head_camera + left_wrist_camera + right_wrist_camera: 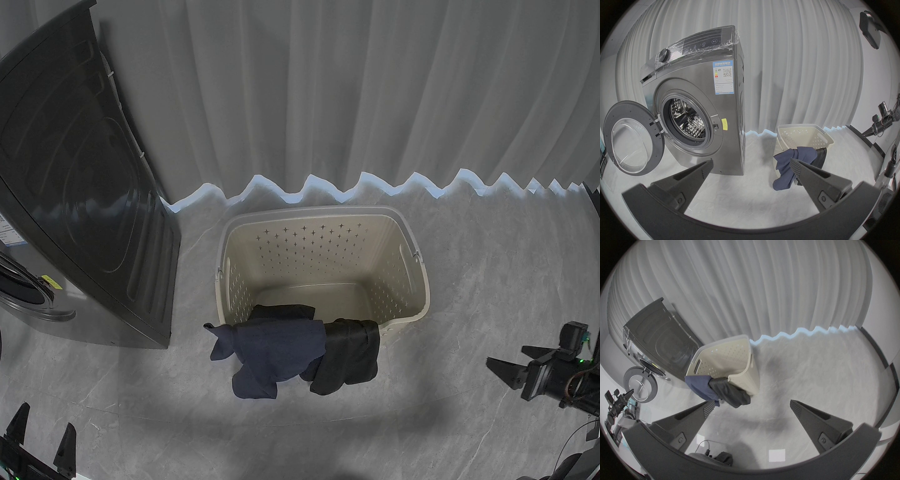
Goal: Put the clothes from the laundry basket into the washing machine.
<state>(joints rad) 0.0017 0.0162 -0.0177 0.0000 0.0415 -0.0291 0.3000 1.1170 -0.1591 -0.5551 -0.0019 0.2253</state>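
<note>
A beige laundry basket [325, 250] stands on the floor in the middle. Over its near rim hang a navy blue garment [275, 353] and a black garment [350, 356]. The grey washing machine [81, 187] stands to the left of the basket; in the left wrist view its round door [631, 137] is swung open and the drum [687, 120] is bare. My left gripper [45, 415] is open low at the near left, well short of the basket. My right gripper [507, 354] is open at the right, apart from the basket, holding nothing.
A white curtain [350, 94] hangs behind the basket and machine. Grey floor [487, 262] lies open around the basket, with a gap between it and the machine.
</note>
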